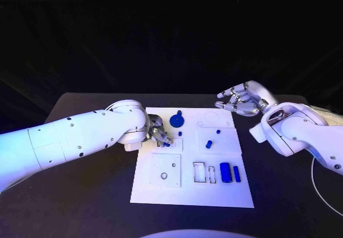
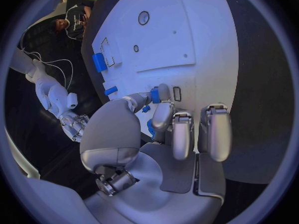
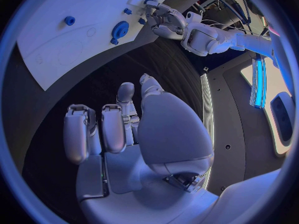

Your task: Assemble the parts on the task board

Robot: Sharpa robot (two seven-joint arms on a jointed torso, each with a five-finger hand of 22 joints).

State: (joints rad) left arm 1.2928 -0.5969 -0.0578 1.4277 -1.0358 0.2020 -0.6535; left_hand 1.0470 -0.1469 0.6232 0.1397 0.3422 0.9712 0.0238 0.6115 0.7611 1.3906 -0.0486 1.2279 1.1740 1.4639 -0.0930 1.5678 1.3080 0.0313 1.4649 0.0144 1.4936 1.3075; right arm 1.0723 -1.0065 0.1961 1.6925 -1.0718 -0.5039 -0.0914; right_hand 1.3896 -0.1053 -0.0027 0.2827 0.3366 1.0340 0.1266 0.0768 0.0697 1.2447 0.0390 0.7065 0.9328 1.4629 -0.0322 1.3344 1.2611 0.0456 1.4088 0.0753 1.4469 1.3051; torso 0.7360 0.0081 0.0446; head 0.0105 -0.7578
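Black table point(image 1: 85, 198) under everything; white task board point(image 1: 192, 196) lies flat mid-table, rectangular, w/ raised square panels and cut-out slots, long side running away from the robot.

Left hand point(image 1: 158, 135) sits over the board's left edge, about mid-length, fingers pointing down at a small slot; in the left wrist view thumb and one finger pinch a small blue part point(image 2: 154, 95) just above the board, other fingers curled alongside.

Right hand point(image 1: 241, 101) hovers off the board's far right corner, over bare table; fingers loosely curled and apart, nothing in it.

Blue parts on the board, biggest first: round disc w/ a tab point(image 1: 176, 119) near the far edge, centre-left; cylinder on its side in the near-right slot area; slim bar point(image 1: 236, 173) just beside it on the right; short peg point(image 1: 208, 144) mid-right; small stud point(image 1: 218, 132) beyond it; tiny stud point(image 1: 180, 133) near the disc.
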